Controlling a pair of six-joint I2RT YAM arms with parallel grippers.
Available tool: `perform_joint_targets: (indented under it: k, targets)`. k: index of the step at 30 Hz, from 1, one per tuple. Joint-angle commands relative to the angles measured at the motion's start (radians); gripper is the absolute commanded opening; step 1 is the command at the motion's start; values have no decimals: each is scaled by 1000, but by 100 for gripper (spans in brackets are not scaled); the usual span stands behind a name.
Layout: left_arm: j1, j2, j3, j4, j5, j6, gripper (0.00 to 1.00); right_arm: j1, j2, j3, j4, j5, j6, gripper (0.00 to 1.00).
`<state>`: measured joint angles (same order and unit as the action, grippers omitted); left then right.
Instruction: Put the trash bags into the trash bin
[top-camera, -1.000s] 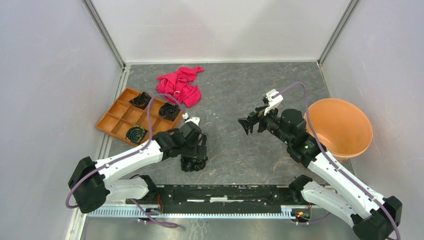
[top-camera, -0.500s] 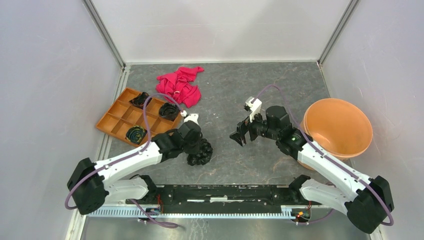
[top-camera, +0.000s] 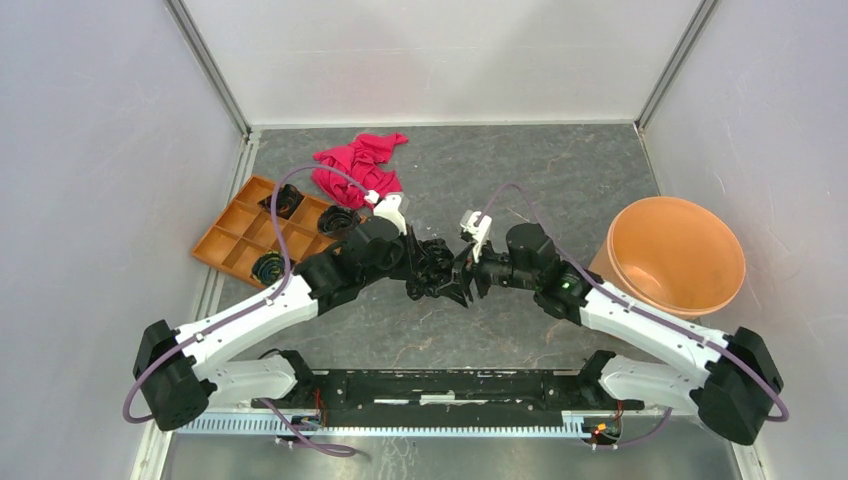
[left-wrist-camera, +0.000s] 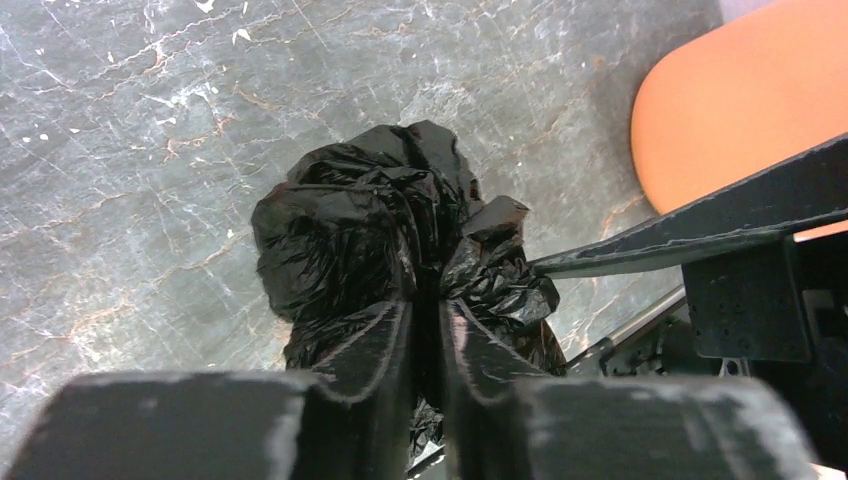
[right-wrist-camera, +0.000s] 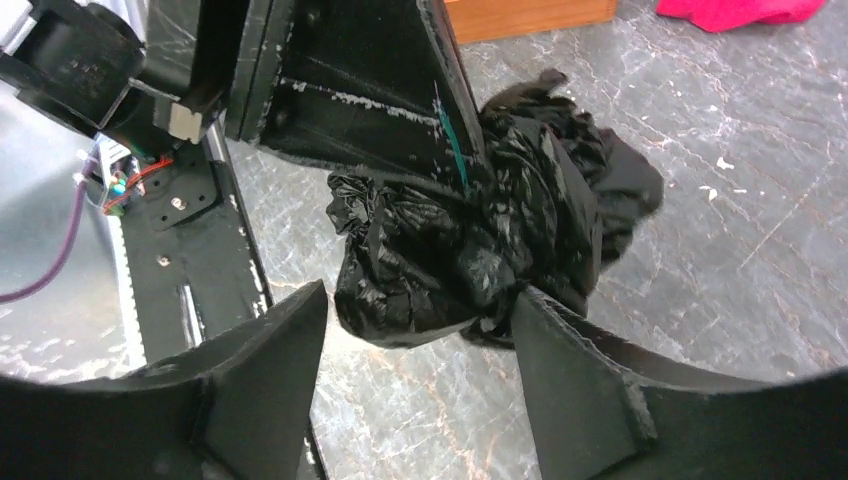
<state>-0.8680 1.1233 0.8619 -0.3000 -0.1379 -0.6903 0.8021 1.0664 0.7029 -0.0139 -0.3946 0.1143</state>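
We counted one bag (left-wrist-camera: 350, 230) at the tools, one bin (top-camera: 672, 255), and three black wads (top-camera: 283, 200) in a tray (top-camera: 225, 243). The left tool (left-wrist-camera: 428, 335) pinched the bag, whose long axis ran straight out from its tips. The right tool (right-wrist-camera: 415, 315) stood spread, a finger on either side of the bag. The bin lay behind its wrist, well apart.

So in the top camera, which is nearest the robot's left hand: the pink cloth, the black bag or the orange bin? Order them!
1. The black bag, pinched in the left hand, mid-table.
2. The pink cloth, farther back on the left.
3. The orange bin, way over at the right edge.
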Motion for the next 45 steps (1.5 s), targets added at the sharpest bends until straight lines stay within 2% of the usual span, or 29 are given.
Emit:
perform_joint_targets:
  k: [1, 5, 7, 9, 12, 15, 18, 19, 27, 31, 35, 37, 39, 41, 45]
  targets:
    - [6, 8, 47, 1, 0, 5, 30, 31, 62, -53, 172, 89, 54, 61]
    - [21, -26, 39, -63, -37, 17, 55, 30, 98, -178, 239, 208, 47, 20]
    - [41, -46, 24, -95, -44, 19, 67, 32, 119, -217, 217, 242, 18, 9]
    - [77, -64, 1, -110, -33, 18, 73, 32, 139, -224, 171, 247, -11, 1]
    - [168, -78, -40, -88, 43, 10, 87, 41, 120, -221, 127, 229, -35, 3]
    - [250, -42, -85, -1, 212, -14, 92, 50, 67, -216, 112, 238, -50, 21]
    - [265, 46, -100, 105, 309, -36, 93, 52, 31, -196, 66, 305, -47, 41]
    - [265, 81, -99, 136, 335, -41, 92, 51, 22, -191, 46, 332, -43, 44]
    - [265, 319, -43, 265, 449, -30, 85, 52, 7, -137, 46, 429, -5, 68]
    - [265, 392, -50, 337, 492, -49, 85, 51, 84, -67, 41, 516, 15, 73]
    - [265, 434, -86, 396, 510, -81, 76, 50, 165, -60, 87, 494, 10, 73]
    - [265, 439, -111, 441, 532, -109, 70, 52, 216, -65, 114, 446, 6, 67]
    - [264, 435, -136, 485, 546, -135, 58, 52, 265, -53, 106, 407, 8, 50]
    - [266, 424, -148, 505, 552, -145, 42, 51, 273, -42, 89, 397, 20, 34]
    - [305, 361, -139, 476, 559, -140, 9, 51, 195, -15, 49, 426, 1, 13]
